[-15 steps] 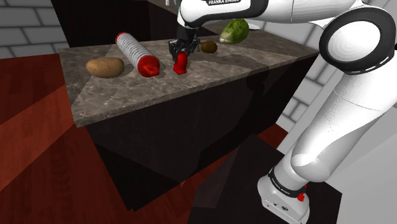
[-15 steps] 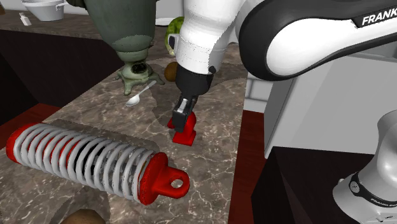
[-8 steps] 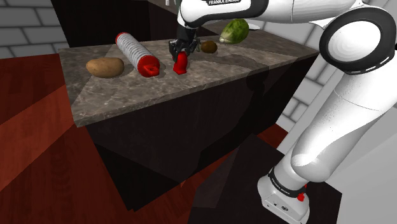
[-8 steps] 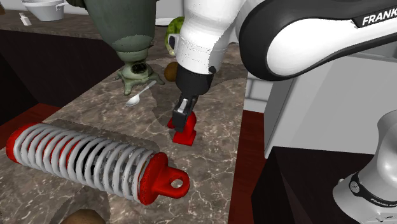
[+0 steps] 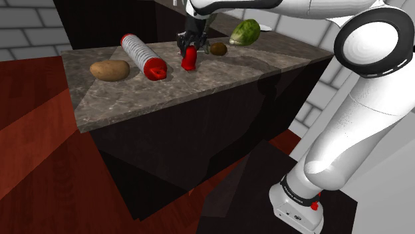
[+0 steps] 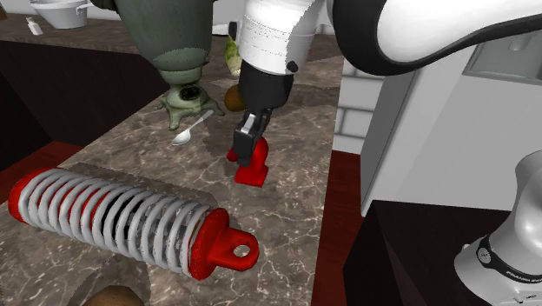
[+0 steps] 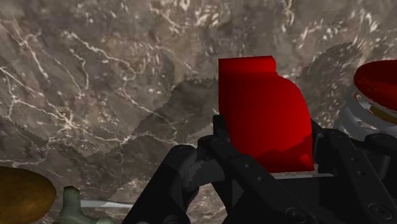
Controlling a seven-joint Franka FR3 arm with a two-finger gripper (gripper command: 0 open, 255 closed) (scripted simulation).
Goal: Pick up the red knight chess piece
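- Shoulder view: gripper (image 5: 188, 48) was clamped on the red knight (image 5: 189, 60), which hung directly below it over the marble counter (image 5: 199, 90).
- Second exterior view: knight (image 6: 253, 163) was upright, base down, seemingly just clear of the counter.
- Wrist view: gripper (image 7: 267, 153) pinched its flanks.

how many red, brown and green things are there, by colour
red: 2 (knight, coil spring with red ends)
brown: 2 (potato, small round fruit)
green: 2 (leafy head, pedestal ornament)
total: 6
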